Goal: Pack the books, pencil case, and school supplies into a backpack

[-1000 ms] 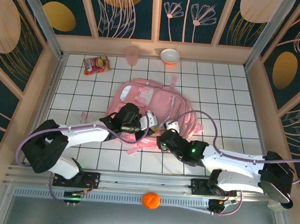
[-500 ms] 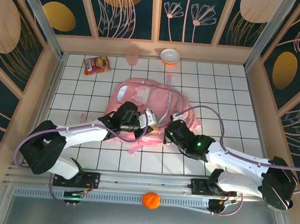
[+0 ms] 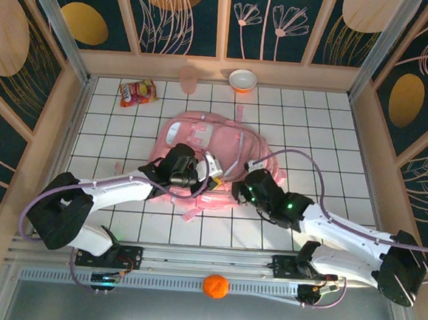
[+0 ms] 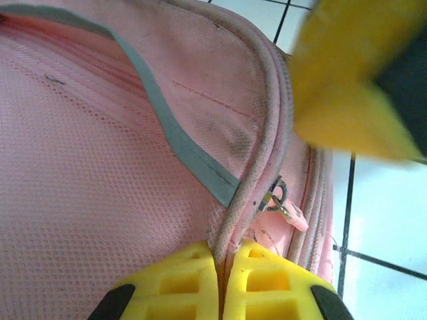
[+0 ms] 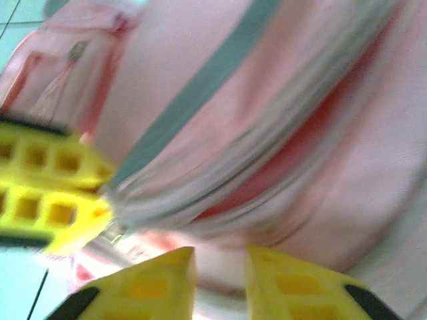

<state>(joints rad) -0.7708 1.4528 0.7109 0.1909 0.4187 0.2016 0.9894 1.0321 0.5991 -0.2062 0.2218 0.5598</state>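
Top view: backpack [image 3: 213,147] lying flat mid-worktop [image 3: 335,125], both arms meeting at its near edge. Left wrist view: left gripper [image 4: 223,261], jaws clamped on the backpack's piped rim beside the zip pull [image 4: 281,200], probably to tension the opening. Right wrist view, blurred: right gripper [image 5: 220,268], jaws slightly apart, empty, near the zip seam.

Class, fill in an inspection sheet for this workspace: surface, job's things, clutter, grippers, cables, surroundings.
Surface: white tiled table, gridded.
Job's things: pink backpack lying mid-table.
Clutter: snack packet, pink cup and bowl along the far edge; orange ball by the near rail.
Grippers: left gripper shut on the backpack's edge piping; right gripper beside it, jaws slightly apart, view blurred.
Cables: lilac cables in loose loops.
Surroundings: wood-framed walls with dark floral panels.
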